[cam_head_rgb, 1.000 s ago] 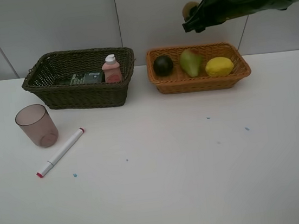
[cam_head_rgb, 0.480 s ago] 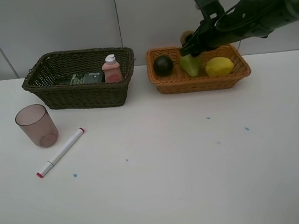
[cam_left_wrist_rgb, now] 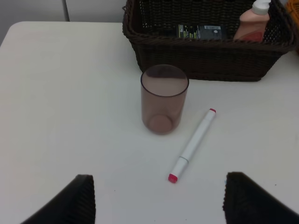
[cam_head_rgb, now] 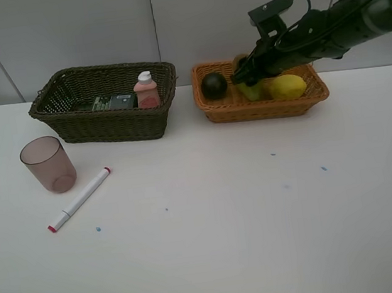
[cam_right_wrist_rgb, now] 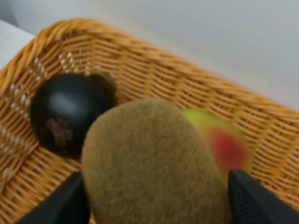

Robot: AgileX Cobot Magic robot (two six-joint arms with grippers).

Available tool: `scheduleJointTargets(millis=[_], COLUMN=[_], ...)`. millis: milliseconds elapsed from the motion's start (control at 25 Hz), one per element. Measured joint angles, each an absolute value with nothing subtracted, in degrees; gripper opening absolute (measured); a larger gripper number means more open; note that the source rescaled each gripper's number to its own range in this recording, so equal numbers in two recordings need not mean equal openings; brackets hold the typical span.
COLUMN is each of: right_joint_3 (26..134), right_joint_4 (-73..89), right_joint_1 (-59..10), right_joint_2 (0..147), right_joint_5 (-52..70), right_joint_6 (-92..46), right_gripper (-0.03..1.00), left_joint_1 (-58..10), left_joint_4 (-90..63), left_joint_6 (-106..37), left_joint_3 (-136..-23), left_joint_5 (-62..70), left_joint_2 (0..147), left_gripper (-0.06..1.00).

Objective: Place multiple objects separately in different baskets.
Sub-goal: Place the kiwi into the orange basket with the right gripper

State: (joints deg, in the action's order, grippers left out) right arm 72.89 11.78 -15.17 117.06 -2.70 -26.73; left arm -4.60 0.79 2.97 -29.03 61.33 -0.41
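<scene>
Holding the brown kiwi (cam_right_wrist_rgb: 149,158) between its two fingers, the right gripper (cam_right_wrist_rgb: 159,205) hangs low over the orange basket (cam_head_rgb: 263,109). Its jaws are closed on the fruit's sides. In the right wrist view the kiwi sits above the gap between the dark mangosteen (cam_head_rgb: 213,86) and the green-red pear (cam_right_wrist_rgb: 219,140). The yellow lemon (cam_head_rgb: 287,86) lies further along at the basket's far end. The step in hand is judged to be the release of the kiwi into this basket. To do it well, the fruit should be lowered until it is just above the wicker floor, or cradled between its neighbours. The jaws should then part slowly, because a rounded fruit dropped from height may roll or knock the pear. The lift-out should go straight up, clear of the rim. The left gripper (cam_left_wrist_rgb: 161,198) stands open and empty over the white table (cam_head_rgb: 227,221), near the mauve cup (cam_left_wrist_rgb: 164,99) and the red-tipped marker (cam_left_wrist_rgb: 194,144). Both lie outside any basket and are yet to be sorted. The dark basket (cam_head_rgb: 107,125) holds the pink bottle (cam_head_rgb: 146,92) upright and the dark green box (cam_left_wrist_rgb: 201,31) lying flat. As to writing, the green box's label carries pale print, but it is too small to read. No legible brand shows on the pink bottle, the marker or the cup.
</scene>
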Motion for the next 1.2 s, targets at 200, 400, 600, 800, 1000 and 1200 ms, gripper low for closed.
scheduleJointTargets(millis=[200, 400, 600, 800, 1000, 1200], right_joint_3=[72.89, 72.89, 72.89, 72.89, 72.89, 72.89], right_joint_4=[11.9, 12.42, 13.0, 13.04, 13.04, 13.04], right_joint_1=[-15.17, -15.17, -15.17, -15.17, -15.17, -15.17], right_joint_2=[117.23, 117.23, 117.23, 117.23, 117.23, 117.23], right_joint_5=[-2.66, -2.6, -2.42, -3.21, -2.13, -1.59], right_joint_6=[-26.73, -26.73, -26.73, -26.73, -26.73, -26.68], right_gripper=[0.46, 0.46, 0.46, 0.92, 0.99, 0.99], left_joint_1=[-4.6, -4.6, -4.6, -4.6, -4.6, -4.6], left_joint_4=[0.79, 0.79, 0.79, 0.79, 0.79, 0.79], left_joint_6=[2.97, 2.97, 2.97, 2.97, 2.97, 2.97], left_joint_3=[-29.03, -29.03, -29.03, -29.03, -29.03, -29.03], left_joint_5=[61.33, 61.33, 61.33, 61.33, 61.33, 61.33], left_joint_2=[-0.41, -0.41, -0.41, -0.41, -0.41, -0.41], left_gripper=[0.74, 0.74, 0.74, 0.74, 0.74, 0.74])
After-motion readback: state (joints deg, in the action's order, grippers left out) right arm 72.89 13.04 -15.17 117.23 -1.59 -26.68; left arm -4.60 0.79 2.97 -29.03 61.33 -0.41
